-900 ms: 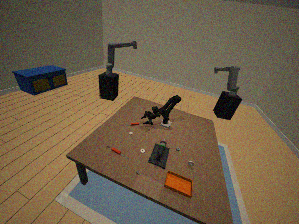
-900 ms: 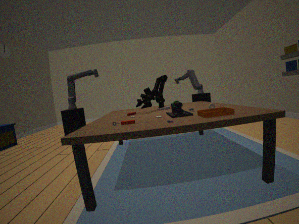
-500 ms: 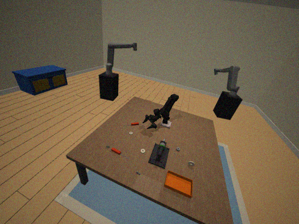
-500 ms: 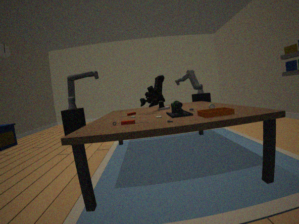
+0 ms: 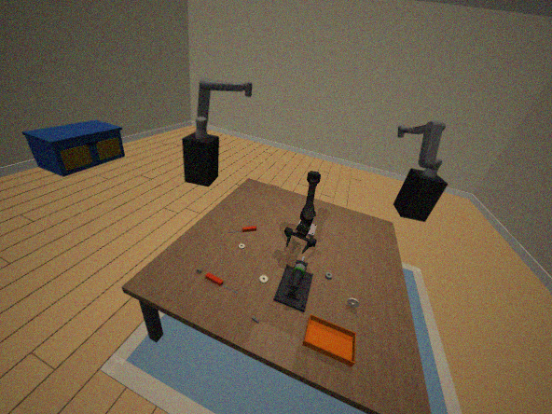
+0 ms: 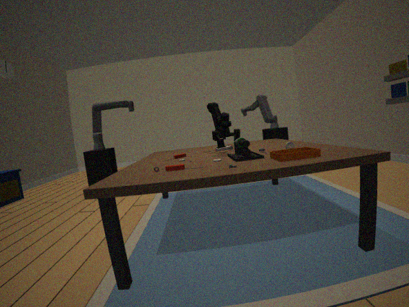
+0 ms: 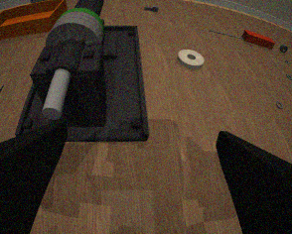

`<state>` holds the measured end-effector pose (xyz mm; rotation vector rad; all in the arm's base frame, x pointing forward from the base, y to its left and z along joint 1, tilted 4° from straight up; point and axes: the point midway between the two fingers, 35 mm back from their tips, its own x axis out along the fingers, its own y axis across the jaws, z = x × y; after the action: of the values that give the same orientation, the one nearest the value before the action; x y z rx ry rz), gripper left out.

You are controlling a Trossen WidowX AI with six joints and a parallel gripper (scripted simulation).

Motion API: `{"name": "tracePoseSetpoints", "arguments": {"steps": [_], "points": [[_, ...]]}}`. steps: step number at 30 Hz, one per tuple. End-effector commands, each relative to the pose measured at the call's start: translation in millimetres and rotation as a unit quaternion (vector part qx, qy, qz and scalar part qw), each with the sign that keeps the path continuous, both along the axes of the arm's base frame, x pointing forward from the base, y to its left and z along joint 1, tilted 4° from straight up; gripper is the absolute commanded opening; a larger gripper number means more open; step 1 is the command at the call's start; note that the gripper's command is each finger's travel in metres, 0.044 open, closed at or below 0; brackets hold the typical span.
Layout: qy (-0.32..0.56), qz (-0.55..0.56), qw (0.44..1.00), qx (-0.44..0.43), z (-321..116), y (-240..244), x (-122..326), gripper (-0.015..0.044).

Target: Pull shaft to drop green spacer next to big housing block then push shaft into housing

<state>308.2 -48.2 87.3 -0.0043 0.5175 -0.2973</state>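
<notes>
A pale grey shaft (image 7: 57,93) (image 5: 303,258) sticks out of a dark support on the black base plate (image 7: 124,74) (image 5: 305,294) (image 6: 257,156). The green spacer (image 7: 89,11) (image 5: 299,269) sits up on the assembly, between a grey ring (image 7: 81,21) and the dark housing (image 7: 93,4) (image 6: 242,149). My gripper (image 7: 142,133) (image 5: 296,249) (image 6: 229,143) is wide open and empty, on the shaft's side of the plate. In the wrist view its left fingertip shows just below the shaft's free end, and the shaft is not between the fingers. The housing's far part is cut off there.
An orange tray (image 5: 330,340) (image 6: 295,154) (image 7: 30,21) stands beyond the base plate. A white washer (image 5: 261,279) (image 7: 196,62) lies beside the plate. Two red-handled screwdrivers (image 5: 214,279) (image 5: 249,228) lie farther to that side. A metal ring (image 5: 352,306) is on the other side.
</notes>
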Motion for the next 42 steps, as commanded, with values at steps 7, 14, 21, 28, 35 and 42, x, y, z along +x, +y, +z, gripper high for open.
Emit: {"name": "tracePoseSetpoints", "arguments": {"steps": [7,14,21,28,35,42], "points": [[0.003,0.056,0.998,0.013,2.1,54.2,16.9,0.044],[0.003,0.056,0.998,0.013,2.1,54.2,16.9,0.044],[0.003,0.056,0.998,0.013,2.1,54.2,16.9,0.044],[0.003,0.056,0.998,0.013,2.1,54.2,16.9,0.044],[0.003,0.056,0.998,0.013,2.1,54.2,16.9,0.044],[0.021,0.074,0.997,-0.014,2.1,54.7,20.6,0.044]]}}
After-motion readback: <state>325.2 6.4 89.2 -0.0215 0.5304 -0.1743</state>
